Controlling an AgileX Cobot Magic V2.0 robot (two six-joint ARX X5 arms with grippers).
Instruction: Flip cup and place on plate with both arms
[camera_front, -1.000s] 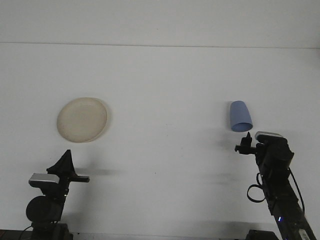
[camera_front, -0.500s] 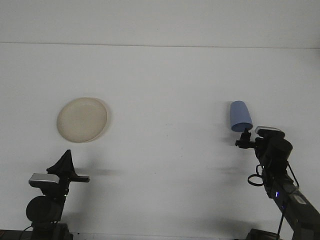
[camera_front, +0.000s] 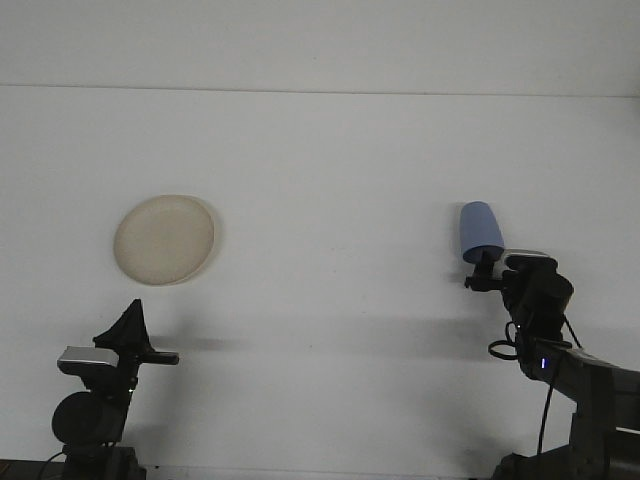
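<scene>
A blue cup (camera_front: 480, 231) lies on its side on the white table at the right, its mouth toward me. My right gripper (camera_front: 479, 271) sits just in front of that mouth, open, with its dark fingertips (camera_front: 487, 262) at the cup's rim and nothing held between them. The beige plate (camera_front: 164, 239) lies flat on the left side of the table. My left gripper (camera_front: 135, 318) rests low at the near left, in front of the plate and well apart from it. Its fingers meet in a point, shut on nothing.
The white table (camera_front: 330, 180) runs back to a pale wall. The right arm's body and cables (camera_front: 545, 330) fill the near right corner. The left arm's base (camera_front: 90, 400) stands at the near left edge.
My right gripper has moved forward and up, from a little short of the cup to its mouth. The cup, the plate and the left arm have not moved.
</scene>
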